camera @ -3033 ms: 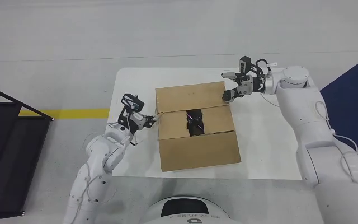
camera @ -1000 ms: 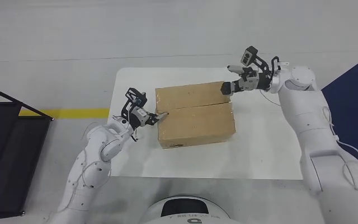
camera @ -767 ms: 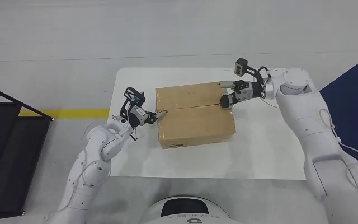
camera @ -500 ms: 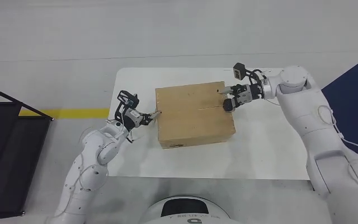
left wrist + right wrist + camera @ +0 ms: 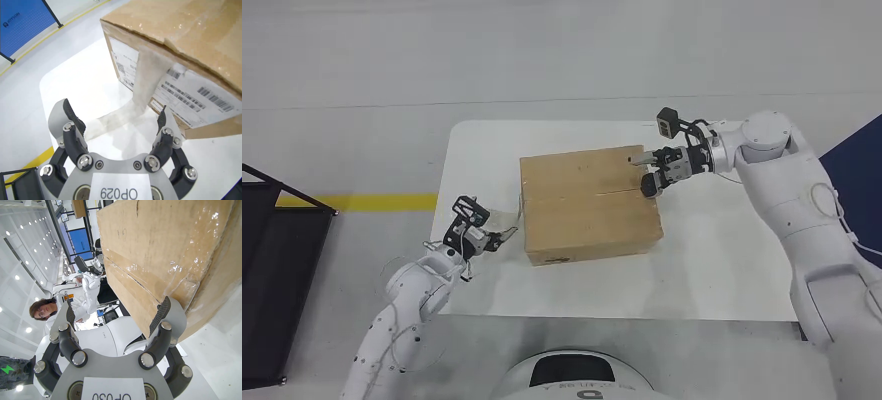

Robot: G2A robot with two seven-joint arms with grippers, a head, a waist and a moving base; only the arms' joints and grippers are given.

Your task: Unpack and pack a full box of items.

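A brown cardboard box (image 5: 588, 200) stands in the middle of the white table (image 5: 712, 270), its top flaps down and meeting at a seam. My right gripper (image 5: 647, 172) is open at the box's right edge by the seam, one fingertip (image 5: 160, 315) against the top corner of the box (image 5: 151, 256). My left gripper (image 5: 494, 238) is open, low over the table just left of the box. A loose strip of clear tape (image 5: 145, 79) hangs off the box's labelled side (image 5: 170, 89) and trails onto the table between the left fingers (image 5: 75, 119).
A black frame stand (image 5: 267, 270) sits on the floor far left, beside a yellow floor line (image 5: 362, 201). Bare table surface lies in front of and to the right of the box.
The top flaps, open with a dark gap three seconds ago, are now down. My left gripper has drawn back from the box toward the table's front left. My right gripper shifted slightly along the right edge.
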